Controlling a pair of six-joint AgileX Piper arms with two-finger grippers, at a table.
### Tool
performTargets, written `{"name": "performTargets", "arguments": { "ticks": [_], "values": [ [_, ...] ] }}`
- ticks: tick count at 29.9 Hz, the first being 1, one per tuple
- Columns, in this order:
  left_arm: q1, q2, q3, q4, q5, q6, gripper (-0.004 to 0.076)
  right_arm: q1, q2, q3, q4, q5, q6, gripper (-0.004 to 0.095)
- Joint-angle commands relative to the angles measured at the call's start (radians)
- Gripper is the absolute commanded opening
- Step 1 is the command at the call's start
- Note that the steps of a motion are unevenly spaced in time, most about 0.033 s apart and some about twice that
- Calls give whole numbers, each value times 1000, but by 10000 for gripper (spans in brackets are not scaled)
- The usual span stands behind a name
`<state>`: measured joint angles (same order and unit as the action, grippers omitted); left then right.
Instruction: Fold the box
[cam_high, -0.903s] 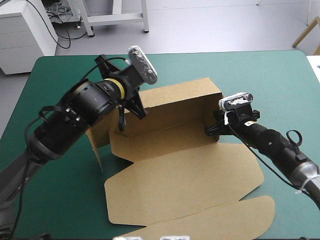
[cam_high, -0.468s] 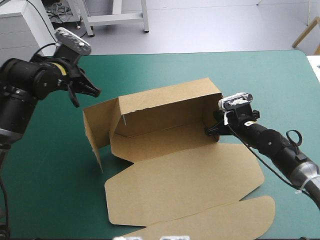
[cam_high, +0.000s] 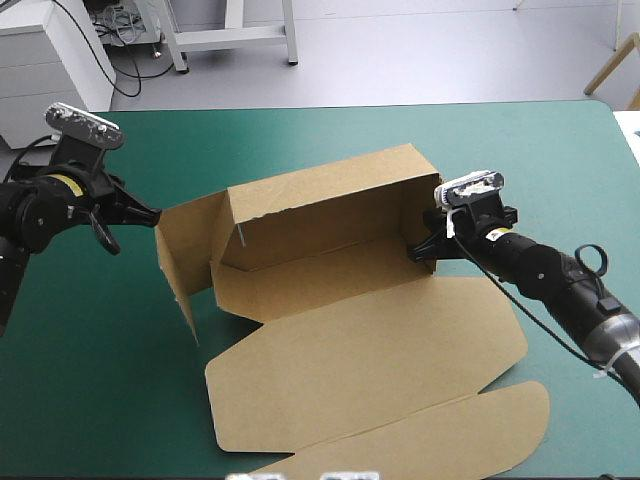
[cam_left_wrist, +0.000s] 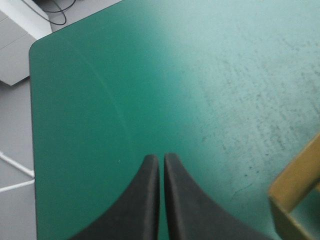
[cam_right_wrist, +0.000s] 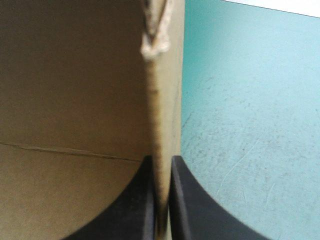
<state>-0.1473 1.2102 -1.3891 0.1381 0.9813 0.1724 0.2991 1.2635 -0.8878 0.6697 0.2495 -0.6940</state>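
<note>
At the left of the worktop (cam_high: 520, 150), the left hand (cam_high: 143, 212) is held over bare teal-green cover (cam_high: 100, 330), its black fingers pressed together on nothing, just beside the box's splayed left end flap. The box (cam_high: 360, 340) is placed mid-worktop, its long axis laid left to right, the right end slightly farther away. It is cut from smooth, creased brown board. The far long wall is raised, and the broad lid is spread flat toward the near edge, ending in a rounded tongue. The upright right end wall, frayed along its raw edge, is pinched by the right hand (cam_high: 418, 250).
</note>
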Motion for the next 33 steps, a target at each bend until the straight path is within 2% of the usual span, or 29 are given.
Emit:
{"name": "performTargets", "arguments": {
  "ticks": [1,4,6,11,13,24,33],
  "values": [
    [1,-58,20,128,-84,-82,15,-45,-31,-137,-190,102,247,-14],
    [1,-74,20,225,-76,-150,15,-88,-31,-236,-368,266,392,-14],
    [1,-78,20,251,-76,-164,15,-111,-31,-299,-427,391,442,-14],
    [1,-78,20,242,-75,-164,15,-132,-11,-432,-500,650,516,-14],
    [1,-78,20,239,-75,-164,15,-132,8,-459,-508,713,519,-14],
    [-1,-78,20,189,-58,-147,15,-132,233,-484,-506,730,535,-14],
    [-1,-78,20,141,-58,-141,15,-132,477,-682,-506,730,511,0]
  ]
}}
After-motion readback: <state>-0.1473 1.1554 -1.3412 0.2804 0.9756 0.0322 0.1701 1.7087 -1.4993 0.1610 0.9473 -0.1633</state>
